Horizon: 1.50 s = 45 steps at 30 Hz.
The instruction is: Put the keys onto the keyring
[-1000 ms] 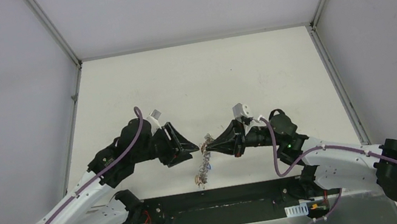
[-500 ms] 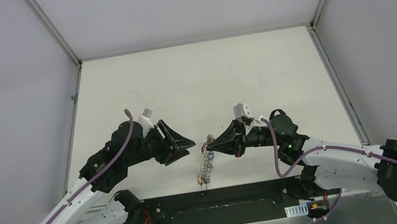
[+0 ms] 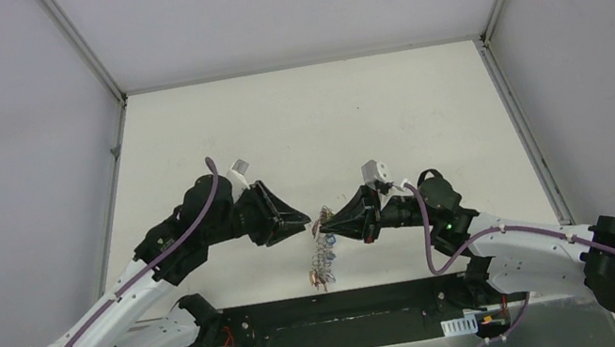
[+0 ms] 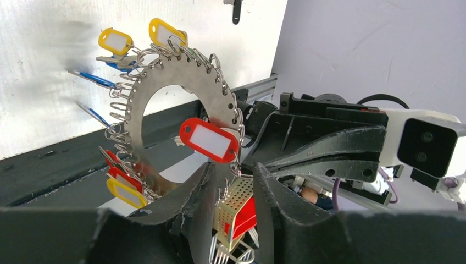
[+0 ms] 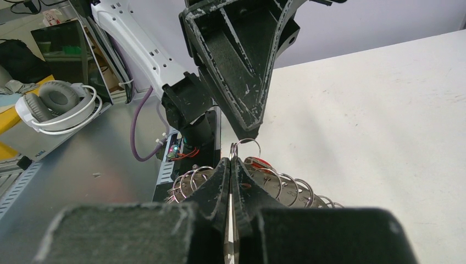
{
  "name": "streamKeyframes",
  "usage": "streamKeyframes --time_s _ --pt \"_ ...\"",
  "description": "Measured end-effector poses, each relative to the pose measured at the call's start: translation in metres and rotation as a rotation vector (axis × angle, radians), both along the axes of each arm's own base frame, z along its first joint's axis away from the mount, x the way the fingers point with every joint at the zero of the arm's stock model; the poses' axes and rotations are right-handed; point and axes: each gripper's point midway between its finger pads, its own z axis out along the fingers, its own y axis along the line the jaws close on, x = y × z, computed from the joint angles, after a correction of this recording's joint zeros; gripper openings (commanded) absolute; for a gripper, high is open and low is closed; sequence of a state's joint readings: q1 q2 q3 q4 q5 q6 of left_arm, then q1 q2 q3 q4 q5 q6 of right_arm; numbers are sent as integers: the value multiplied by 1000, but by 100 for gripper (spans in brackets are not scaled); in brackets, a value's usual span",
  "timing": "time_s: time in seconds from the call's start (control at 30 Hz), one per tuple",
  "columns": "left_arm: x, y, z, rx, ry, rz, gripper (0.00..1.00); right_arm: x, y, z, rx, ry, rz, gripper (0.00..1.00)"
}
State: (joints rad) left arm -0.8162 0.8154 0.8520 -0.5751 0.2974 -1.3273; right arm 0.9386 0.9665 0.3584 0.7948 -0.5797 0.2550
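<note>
L wrist view, nearest first: the left claw [image 4: 233, 179] has its two black fingers a narrow gap apart. Through that empty gap show a small wire loop, a perforated holder & a red piece [image 4: 245, 215], all beyond the fingers. The fingers don't pinch any of it; can't tell if the red piece is a key. Just beyond the fingertips stands the keyring [image 4: 189, 78], a flat silver-grey ring on edge, held up in the air, rim fringed w/ small loops. A red tag [image 4: 209, 139] hangs across its lower right, just above the fingertips. Yellow tags [image 4: 114, 40] sit at the top left, blue ones [image 4: 90, 78] on the left rim, more red & yellow at the lower left. Behind the ring the other arm's claw meets its right edge. Farther off is the white tabletop [image 4: 38, 110].

R wrist view: the right claw [image 5: 231, 165] is closed tight, fingers pressed together on the keyring's edge, loops fanning out either side. The left claw's tip points down just above one loop, v. near; contact not clear. Far left, off the tabletop, lie grey headphones [image 5: 55, 104].

Top view: the keyring hangs at the right claw's tip, between the 2 claws, which point at each other near the tabletop's front edge. Tags dangle below it.
</note>
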Motion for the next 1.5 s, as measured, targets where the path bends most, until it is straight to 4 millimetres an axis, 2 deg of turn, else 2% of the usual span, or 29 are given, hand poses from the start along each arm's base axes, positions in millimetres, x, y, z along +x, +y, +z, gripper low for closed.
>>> streamKeyframes --time_s 0.27,0.63,0.97,1.27,1.5 --pt "-2 -2 9 -38 -2 -8 28 0 0 -1 -2 0 0 0" --pt "-3 -8 3 -36 23 -34 22 1 1 -3 -9 6 0 0" --pt "-4 -8 -8 -20 42 -37 0 1 1 -3 -9 6 0 0" --pt "-5 -8 -9 -21 42 -39 0 1 1 -3 -9 6 0 0" --pt "-9 -8 -18 -13 64 -56 0 0 2 -4 -11 7 4 0"
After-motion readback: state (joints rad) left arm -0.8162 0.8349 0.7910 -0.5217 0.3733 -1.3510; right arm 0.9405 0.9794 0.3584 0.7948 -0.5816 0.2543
